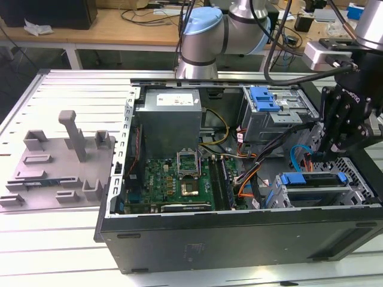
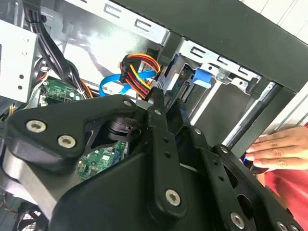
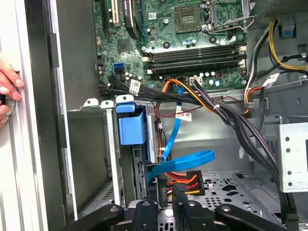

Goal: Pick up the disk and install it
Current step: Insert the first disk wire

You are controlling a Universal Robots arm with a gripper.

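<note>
Right now your tool point(image 1: 328, 152) hangs over the open computer case point(image 1: 239, 239) at the exterior view's right, just above the disk point(image 1: 314, 179). The disk sits in the near bay there, its blue frame showing. The tool is partly closed. The case lies on a pale slatted worktop point(image 1: 60, 239), with a grey fixture plate point(image 1: 57, 161) beside it and wooden benches point(image 1: 119, 27) far behind.

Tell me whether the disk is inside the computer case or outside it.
Inside: the disk sits in a bay within the case, with the gripper close above it. Whether it is fully seated, cannot tell.
</note>
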